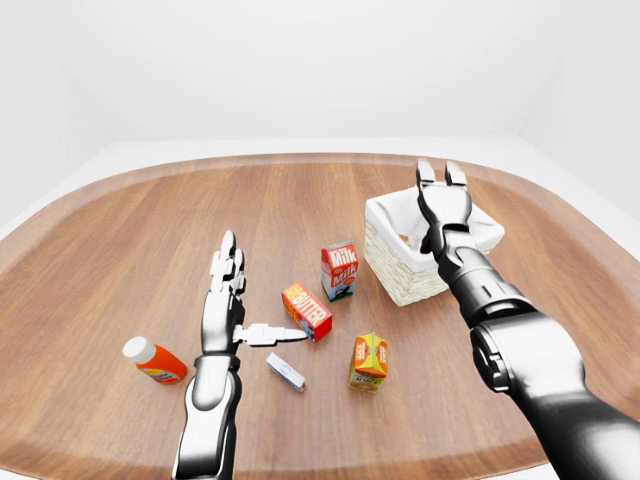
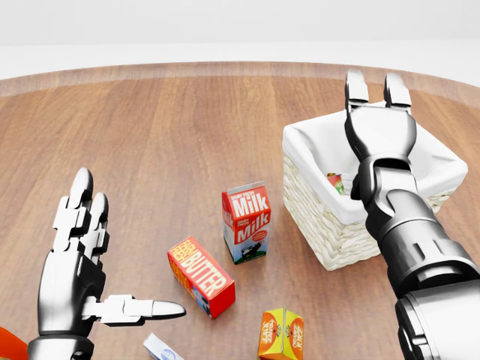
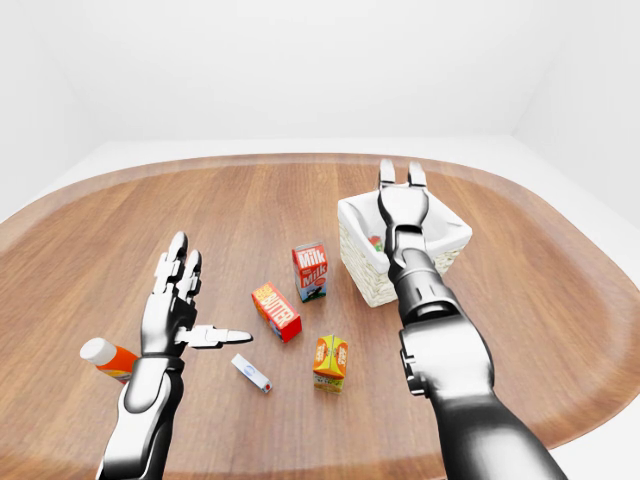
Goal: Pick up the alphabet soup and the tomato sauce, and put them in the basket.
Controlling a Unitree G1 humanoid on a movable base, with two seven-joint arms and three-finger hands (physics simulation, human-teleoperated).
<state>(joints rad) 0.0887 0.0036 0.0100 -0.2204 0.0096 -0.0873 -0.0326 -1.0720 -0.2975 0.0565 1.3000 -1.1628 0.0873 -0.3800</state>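
The white-lined wicker basket [image 2: 328,234] stands at the right of the head view. Inside it lies a small can [image 2: 335,183] with a red and green label, partly hidden by my right forearm; I cannot read which can it is. My right hand [image 2: 374,88] hovers over the basket, open, fingers stretched upward and holding nothing. At the lower left my left hand [image 2: 112,255] is held above the table, open and flat with the thumb pointing right, also holding nothing. No other can shows on the table.
A milk carton [image 2: 246,223] stands left of the basket, with a red butter box [image 2: 200,276] and an orange juice carton [image 2: 281,335] below it. A small white-blue box [image 2: 161,349] and an orange bottle [image 1: 155,362] lie near my left hand.
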